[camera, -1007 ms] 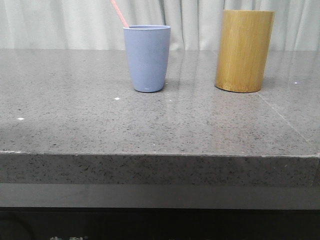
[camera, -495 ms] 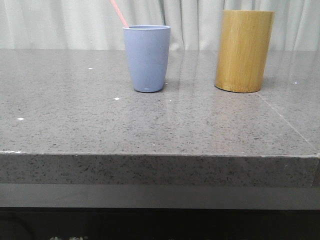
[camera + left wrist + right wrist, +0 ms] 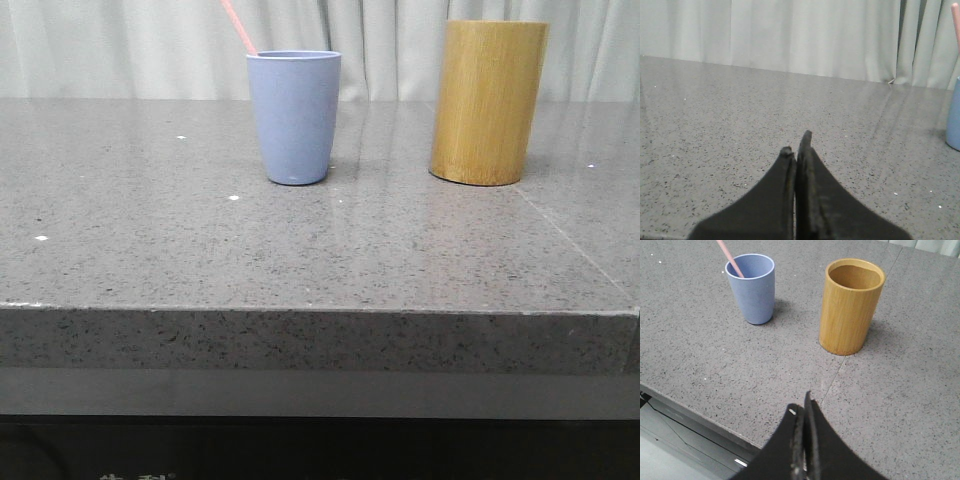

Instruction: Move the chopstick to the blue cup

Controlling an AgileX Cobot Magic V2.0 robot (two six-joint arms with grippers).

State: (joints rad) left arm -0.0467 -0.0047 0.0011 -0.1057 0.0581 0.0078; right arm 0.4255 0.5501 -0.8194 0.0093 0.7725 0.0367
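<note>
- Your chopstick (image 3: 238, 27) stood inside the blue cup (image 3: 294, 117), its lower end down in the cup and its upper part leaning out over the rim toward 11 o'clock in the front view.
- The blue cup sat upright on the grey stone table (image 3: 300, 250), left of centre toward the far side.
- At 3 o'clock from the blue cup, well apart from it, you had the bamboo cylinder (image 3: 488, 102), also upright on the table and taller than the cup.
- From the right wrist camera you could look into both vessels: the chopstick (image 3: 730, 258) rested against the inner wall of the blue cup (image 3: 752, 288), and the bamboo cylinder (image 3: 851, 306) showed only its own inner wall.
- Your right gripper (image 3: 804, 412) was pressed closed with nothing between its fingers, held above the near edge of the table, well apart from both vessels.
- Your left gripper (image 3: 796, 145) was likewise closed on nothing, its tips together low over bare tabletop.
- In the left wrist view the blue cup (image 3: 954, 120) and the chopstick (image 3: 956, 22) appeared at the frame's edge, well clear of that gripper.
- A pale curtain (image 3: 150, 50) hung behind the table.
</note>
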